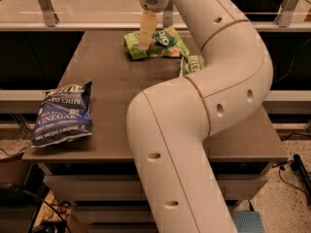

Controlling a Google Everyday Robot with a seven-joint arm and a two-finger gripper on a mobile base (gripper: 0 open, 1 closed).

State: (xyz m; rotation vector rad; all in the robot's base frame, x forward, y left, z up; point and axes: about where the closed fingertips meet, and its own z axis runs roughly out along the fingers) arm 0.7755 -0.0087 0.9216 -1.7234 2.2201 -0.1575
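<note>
My gripper [146,33] hangs at the far end of the brown table [112,81], reaching down over the left part of a green chip bag [163,42]. It is still well above that bag. A second green bag [193,62] lies just to the right, mostly hidden behind my white arm [194,106]. A blue salt and vinegar chip bag [63,113] lies flat near the table's front left corner, far from the gripper.
A metal railing with slanted posts [43,4] runs behind the table. Below the tabletop are shelves and cables [29,208]. My arm covers the middle and right of the table. The floor on the right is speckled [291,198].
</note>
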